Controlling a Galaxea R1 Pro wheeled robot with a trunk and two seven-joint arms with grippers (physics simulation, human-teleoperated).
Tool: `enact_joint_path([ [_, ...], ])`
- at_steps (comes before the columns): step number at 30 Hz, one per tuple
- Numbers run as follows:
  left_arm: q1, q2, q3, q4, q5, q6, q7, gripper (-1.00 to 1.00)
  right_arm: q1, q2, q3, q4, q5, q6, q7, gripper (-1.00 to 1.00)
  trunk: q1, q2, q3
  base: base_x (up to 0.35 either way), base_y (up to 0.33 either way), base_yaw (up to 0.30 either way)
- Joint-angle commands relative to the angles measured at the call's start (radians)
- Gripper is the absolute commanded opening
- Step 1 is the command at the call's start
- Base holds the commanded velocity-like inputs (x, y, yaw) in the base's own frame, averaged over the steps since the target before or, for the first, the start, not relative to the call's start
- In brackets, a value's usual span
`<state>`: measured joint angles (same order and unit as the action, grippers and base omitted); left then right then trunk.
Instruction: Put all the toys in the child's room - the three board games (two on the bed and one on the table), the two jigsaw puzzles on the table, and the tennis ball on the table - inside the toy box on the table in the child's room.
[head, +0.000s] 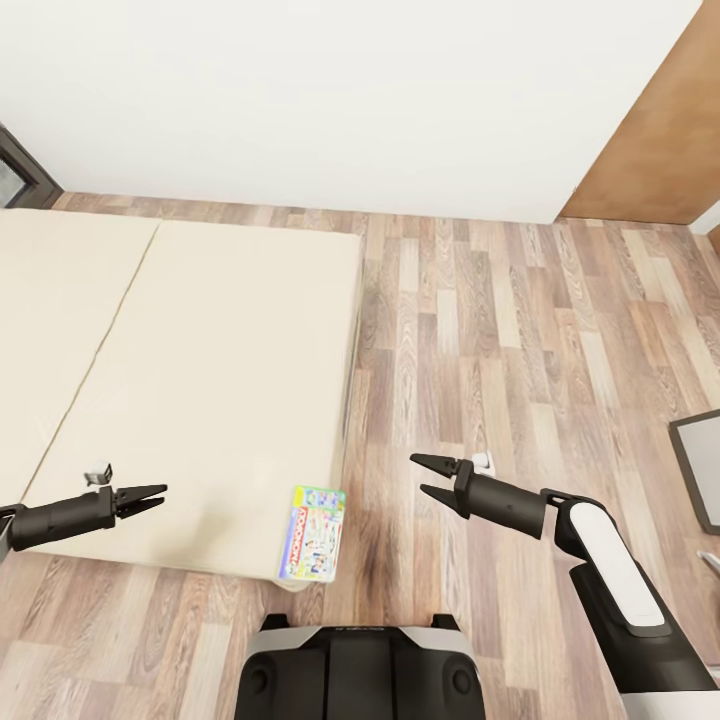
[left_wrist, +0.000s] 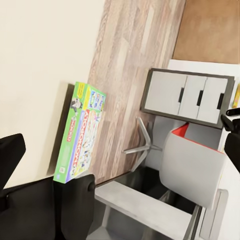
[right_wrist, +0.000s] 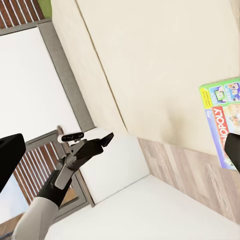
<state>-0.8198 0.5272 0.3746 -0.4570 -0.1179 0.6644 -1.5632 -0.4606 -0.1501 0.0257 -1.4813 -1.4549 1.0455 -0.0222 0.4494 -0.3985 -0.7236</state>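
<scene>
Monopoly board game (head: 313, 534): one, lying flat at the near corner of the bed (head: 200, 380), by its edges.
Surface: plain beige mattress; wood-plank floor (head: 500, 330) and white wall (head: 350, 90) beyond.
Left gripper (head: 150, 497): fingers spread, empty, above the mattress.
Right gripper (head: 430, 477): fingers spread, empty, above the floor.
Open room: bare floor beside the bed.

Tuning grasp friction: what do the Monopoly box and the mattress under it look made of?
Monopoly box: looks like printed cardboard, smooth, slightly glossy; crisp edges, colourful artwork. Mattress: plain beige, matte, fabric-like; soft rounded edges, a seam, no sheen. It is a render, so both are guesses.
</scene>
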Motion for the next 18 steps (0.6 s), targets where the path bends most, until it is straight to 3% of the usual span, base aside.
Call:
enact_joint_path([
  [1, -0.001, -0.001, 0.005, 0.0, -0.011, 0.011, -0.008, 1.0, 0.0, -0.001, 0.001, 0.0, -0.002, 0.002, -0.002, 1.0, 0.001, -0.001, 0.001, 0.0, 0.0, 0.059],
  [6, -0.001, -0.001, 0.005, 0.0, -0.011, 0.011, -0.008, 1.0, 0.0, 0.0, 0.0, 0.0, -0.002, 0.002, -0.002, 1.0, 0.001, -0.001, 0.009, 0.0, 0.0, 0.0],
  [18, -0.001, -0.003, 0.005, 0.0, -0.011, 0.011, -0.008, 1.0, 0.0, -0.002, 0.0, 0.0, -0.004, 0.002, -0.001, 1.0, 0.001, -0.001, 0.024, 0.0, 0.0, -0.126],
])
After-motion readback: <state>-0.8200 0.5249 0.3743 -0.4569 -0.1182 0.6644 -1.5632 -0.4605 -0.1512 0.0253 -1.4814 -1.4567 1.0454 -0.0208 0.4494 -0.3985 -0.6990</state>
